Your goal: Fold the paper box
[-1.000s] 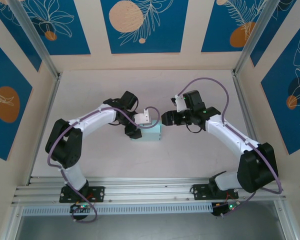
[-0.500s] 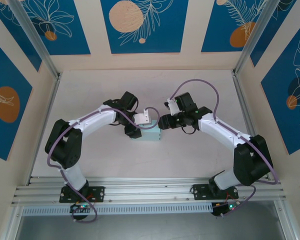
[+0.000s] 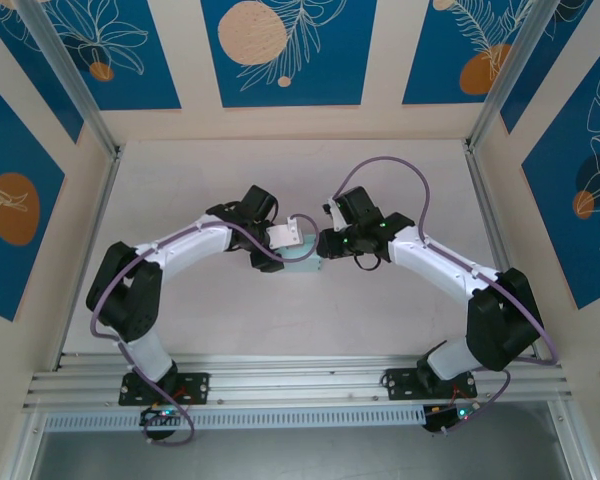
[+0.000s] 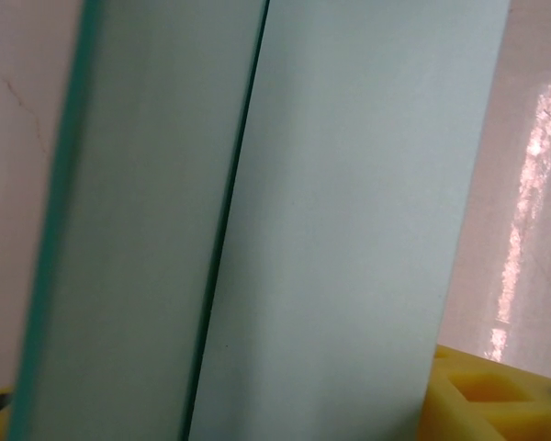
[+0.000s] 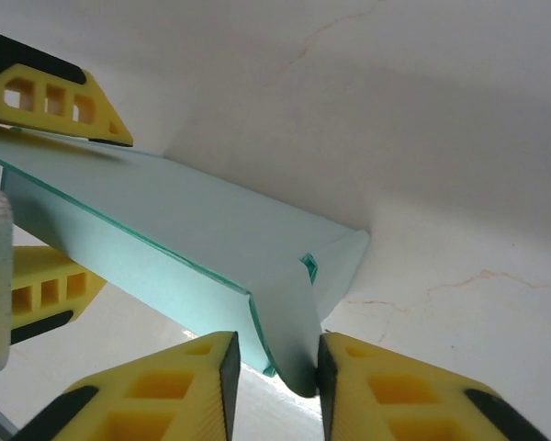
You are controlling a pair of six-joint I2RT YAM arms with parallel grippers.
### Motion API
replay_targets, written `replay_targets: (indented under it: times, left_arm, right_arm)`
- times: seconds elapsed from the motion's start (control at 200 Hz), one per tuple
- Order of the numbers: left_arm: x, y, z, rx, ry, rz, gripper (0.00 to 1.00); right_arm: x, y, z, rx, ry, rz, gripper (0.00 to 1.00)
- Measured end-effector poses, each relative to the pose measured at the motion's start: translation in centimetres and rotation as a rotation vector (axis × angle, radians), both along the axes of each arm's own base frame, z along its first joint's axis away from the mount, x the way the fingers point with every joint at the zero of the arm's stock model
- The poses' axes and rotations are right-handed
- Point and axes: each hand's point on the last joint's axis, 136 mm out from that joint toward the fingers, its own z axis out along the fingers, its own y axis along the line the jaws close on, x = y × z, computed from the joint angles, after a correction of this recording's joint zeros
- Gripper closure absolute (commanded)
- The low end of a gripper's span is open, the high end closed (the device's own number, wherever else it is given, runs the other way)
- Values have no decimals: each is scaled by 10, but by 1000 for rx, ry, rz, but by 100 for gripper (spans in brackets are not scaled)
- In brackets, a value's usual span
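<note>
The paper box (image 3: 302, 266) is a pale light-blue, partly folded card shape lying mid-table. My left gripper (image 3: 280, 252) is shut on the box's left part. Its yellow fingers (image 5: 57, 99) sit above and below the card, and two blue panels (image 4: 349, 220) fill the left wrist view. My right gripper (image 3: 326, 243) is at the box's right end. In the right wrist view a rounded end flap (image 5: 289, 322) hangs between the right gripper's (image 5: 274, 367) yellow fingers (image 5: 395, 390). The flap touches the right pad, with a small gap at the left pad.
The table (image 3: 210, 320) is a pale pinkish surface with faint cracks. Aluminium rails (image 3: 280, 380) run along the near edge, where both arm bases are bolted. Blue patterned walls (image 3: 280, 50) enclose the back and sides.
My right arm has swung left, bringing its gripper up against the box's right end. The left arm and the box have barely moved.
</note>
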Motion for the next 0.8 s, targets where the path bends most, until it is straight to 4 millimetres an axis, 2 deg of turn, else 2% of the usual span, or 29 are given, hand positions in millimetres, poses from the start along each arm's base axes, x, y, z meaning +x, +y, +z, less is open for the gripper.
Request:
replay_targets:
  times: [0.135,0.29,0.55,0.64,0.745,0.8]
  left_arm:
    - [4,0,0,2,-18,16,41]
    - [7,0,0,-3,-30,24,41]
    - [7,2,-2,7,-32,27,40]
    - [7,2,-2,8,-33,24,40]
    - [7,2,-2,10,-36,18,39]
    - [7,2,-2,10,-36,17,39]
  right_arm:
    - [-2,1,1,-10,11,-35,74]
    - [-4,3,4,-22,12,-59,69]
    - [6,2,16,-37,-22,-78,69]
    - [10,2,18,-52,-35,-72,63]
    - [16,-2,21,-71,-63,-46,61]
    - [20,-6,21,-76,-73,-31,55]
